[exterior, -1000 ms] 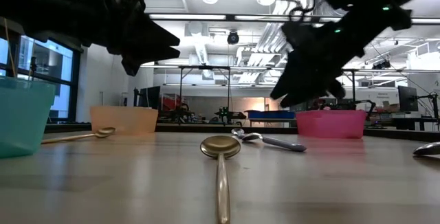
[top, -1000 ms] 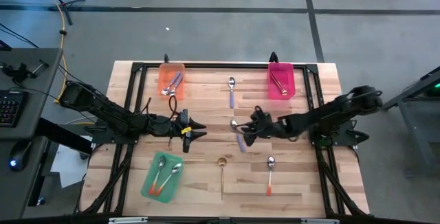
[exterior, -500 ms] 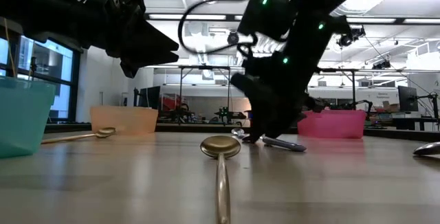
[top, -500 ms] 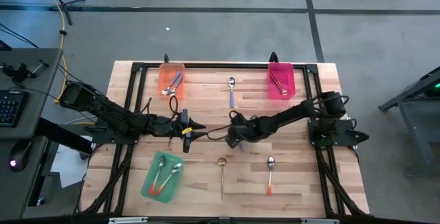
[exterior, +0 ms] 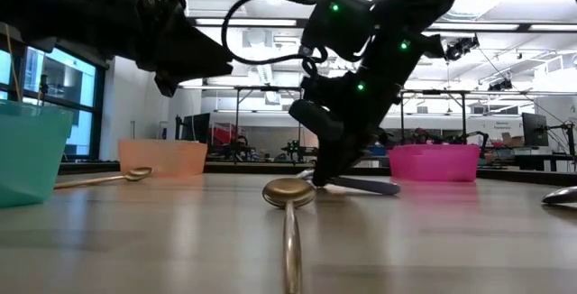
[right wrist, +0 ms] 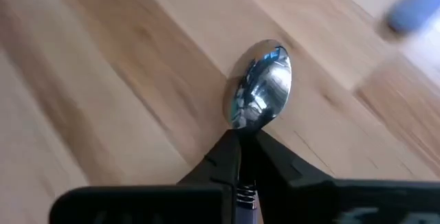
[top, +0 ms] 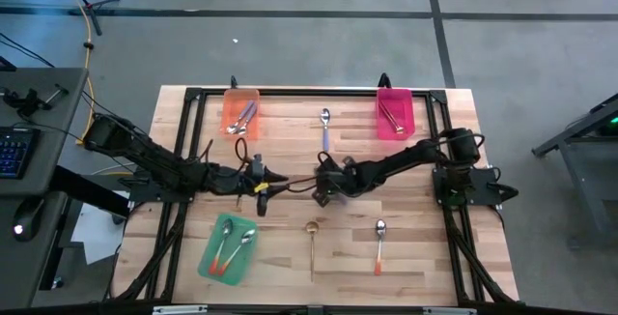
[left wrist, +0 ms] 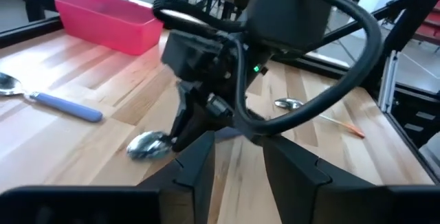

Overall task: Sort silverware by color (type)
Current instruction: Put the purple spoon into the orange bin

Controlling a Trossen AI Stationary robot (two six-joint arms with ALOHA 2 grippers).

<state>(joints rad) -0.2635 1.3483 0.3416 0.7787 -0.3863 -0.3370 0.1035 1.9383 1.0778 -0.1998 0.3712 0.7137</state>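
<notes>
Over on the left side of the wooden table [top: 290,122], the left gripper [top: 273,185] hangs high above the boards near the middle, its two dark fingers [left wrist: 199,165] a little apart with nothing between them. Behind it, at the far left corner, an orange tray [top: 240,110] has a couple of spoons lying in it, and near the front edge a green tray [top: 229,247] holds two spoons with orange-red handles [top: 230,249].

At the centre of the table the right gripper [top: 325,187] is down at the surface, facing the left one with a small gap between them. Its fingers are pinched together on the neck of a spoon with a purple-blue handle [right wrist: 261,93]; the shiny bowl sticks out just past the fingertips and lies on the wood, while the handle runs back under the gripper. From the low view the handle shows lying flat on the table under the arm.

Just in front of that, a gold spoon [top: 312,238] lies alone, apart from both grippers. Behind the centre, a second purple-blue spoon [top: 325,128] lies by itself. Further right, an orange-red-handled spoon [top: 379,244] lies near the front, and a pink tray [top: 394,113] at the far right corner holds spoons I cannot make out clearly.
</notes>
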